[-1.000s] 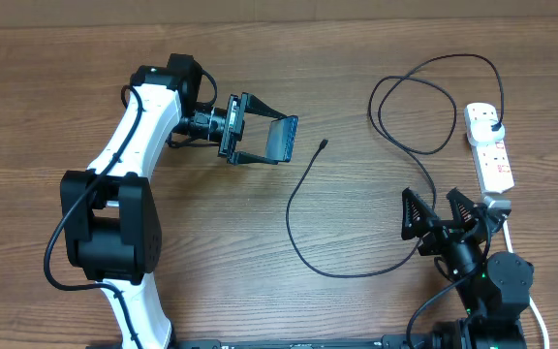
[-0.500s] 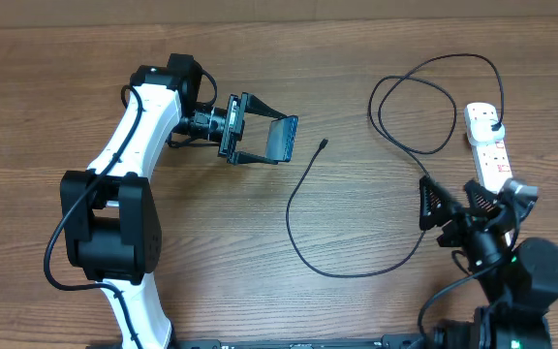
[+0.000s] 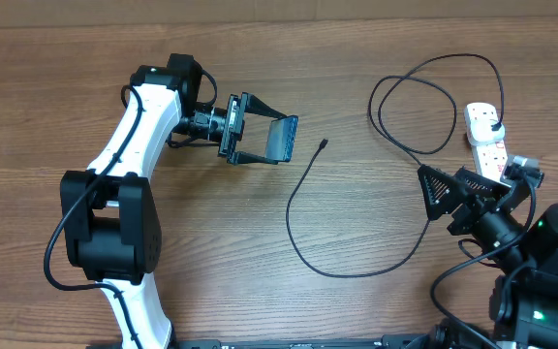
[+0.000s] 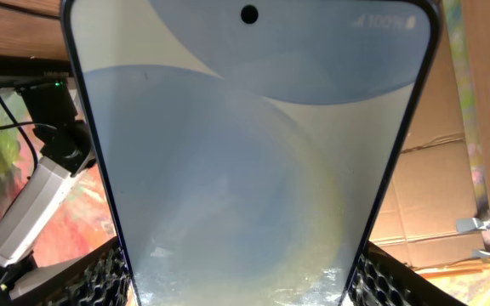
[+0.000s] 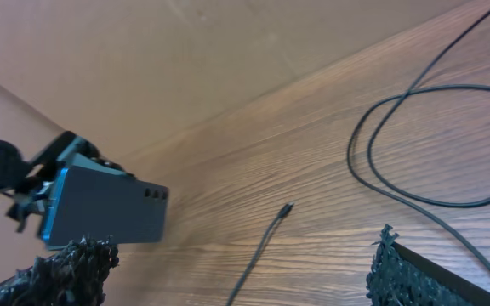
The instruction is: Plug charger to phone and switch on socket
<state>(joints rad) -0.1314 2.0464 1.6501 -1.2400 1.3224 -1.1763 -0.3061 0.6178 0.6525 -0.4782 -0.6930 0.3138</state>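
The left end effector (image 3: pixel 277 141) is clamped on the phone (image 4: pixel 245 161), the right end effector (image 3: pixel 456 190) is spread wide, and the charger tip (image 3: pixel 324 144) should be grabbed next.

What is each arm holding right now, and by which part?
The left gripper holds the phone by its two long edges, at the end away from its camera hole. The right gripper holds nothing.

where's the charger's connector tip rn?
Overhead view, near the middle: the charger tip lies loose on the table, just right of the phone held in the left gripper.
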